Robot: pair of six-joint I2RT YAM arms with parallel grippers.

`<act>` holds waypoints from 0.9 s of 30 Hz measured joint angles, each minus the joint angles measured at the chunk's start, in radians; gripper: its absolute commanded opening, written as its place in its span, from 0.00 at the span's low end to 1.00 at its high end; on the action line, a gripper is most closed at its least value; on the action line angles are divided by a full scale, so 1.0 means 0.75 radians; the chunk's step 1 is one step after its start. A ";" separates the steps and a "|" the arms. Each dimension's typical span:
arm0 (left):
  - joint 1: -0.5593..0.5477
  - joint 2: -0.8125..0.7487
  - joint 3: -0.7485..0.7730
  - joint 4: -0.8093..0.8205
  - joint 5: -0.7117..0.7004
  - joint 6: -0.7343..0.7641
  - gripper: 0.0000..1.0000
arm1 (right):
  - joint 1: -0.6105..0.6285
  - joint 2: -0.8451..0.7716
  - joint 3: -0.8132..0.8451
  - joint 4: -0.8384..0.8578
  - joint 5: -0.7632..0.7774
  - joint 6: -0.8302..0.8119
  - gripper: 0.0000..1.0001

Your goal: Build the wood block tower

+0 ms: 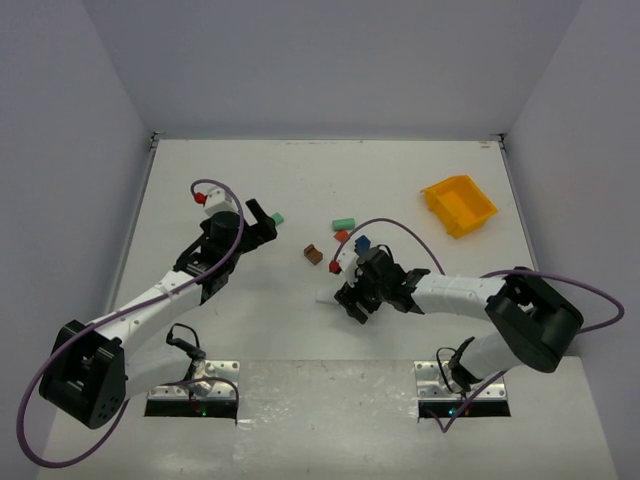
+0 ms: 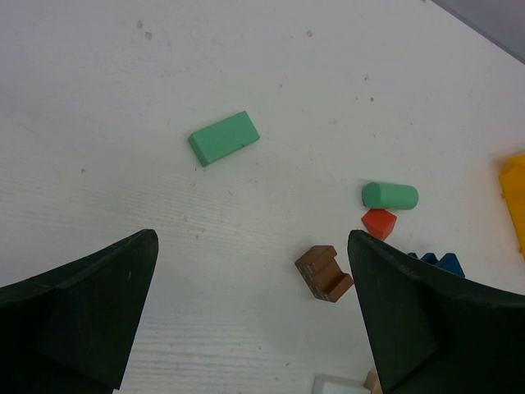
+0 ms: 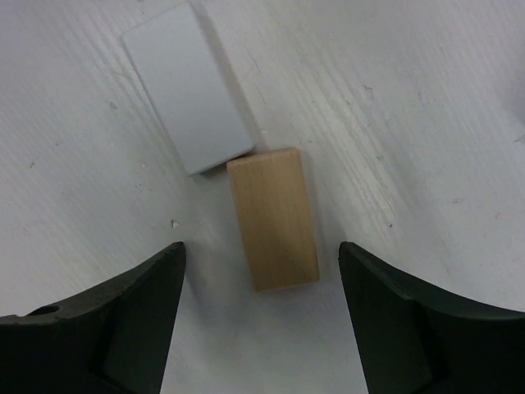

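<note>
Table: a white tabletop [image 1: 250,170] is seen with small loose pieces scattered about its middle; no stack is standing yet.
Bin: a yellow plastic bin [image 1: 458,205] is set at the far right, well apart from the blocks and judged out of the way.
Left gripper: the left gripper [image 2: 250,246] is held wide open above bare table, with nothing between its jaws.
Right gripper: the right gripper [image 1: 352,298] is lowered astride a plank, jaws apart, table showing on both sides, nothing gripped yet.
Plank: a pale unpainted wooden plank block [image 3: 273,218] lies flat between the right jaws. It is judged light, stiff and smooth, best pinched across its long sides at mid-length.
Neighbour: a white painted rectangular block [image 3: 189,86] is touching the plank's far end at a slant, and could be nudged if the plank is dragged rather than lifted.
Mint slab: a mint green rectangular wooden block [image 2: 224,138] lies alone ahead of the left gripper, an easy flat-sided pick.
Cylinder: a mint green wooden cylinder [image 2: 390,195] lies on its side and is expected to roll if bumped.
Notched piece: a brown notched wooden block [image 2: 325,273] is seen near the cylinder.
Small bits: a red wooden block [image 2: 379,222] sits just beside the cylinder, and a blue wooden block [image 2: 443,263] is half hidden by a finger; crowding is the likely nuisance here.
</note>
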 measured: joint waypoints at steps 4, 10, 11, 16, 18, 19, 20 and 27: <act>0.000 0.001 0.000 0.003 0.001 0.000 1.00 | -0.013 0.030 0.006 0.041 -0.062 -0.049 0.58; 0.000 0.006 0.000 0.002 0.001 0.001 1.00 | -0.022 0.056 0.010 0.089 -0.095 -0.078 0.33; 0.000 0.006 0.000 0.002 0.001 0.001 1.00 | -0.023 0.057 0.010 0.092 -0.100 -0.080 0.32; 0.000 0.006 0.000 0.002 0.001 0.001 1.00 | -0.023 0.058 0.010 0.092 -0.121 -0.095 0.19; 0.000 0.006 0.000 0.002 0.001 0.001 1.00 | -0.023 0.057 0.010 0.091 -0.124 -0.104 0.17; 0.000 0.006 0.000 0.002 0.001 0.001 1.00 | -0.023 0.056 0.010 0.088 -0.126 -0.112 0.17; 0.000 0.006 0.000 0.002 0.001 0.001 1.00 | -0.023 0.055 0.010 0.084 -0.129 -0.118 0.16; 0.000 0.006 0.000 0.002 0.001 0.001 1.00 | -0.023 0.048 0.013 0.057 -0.151 -0.160 0.14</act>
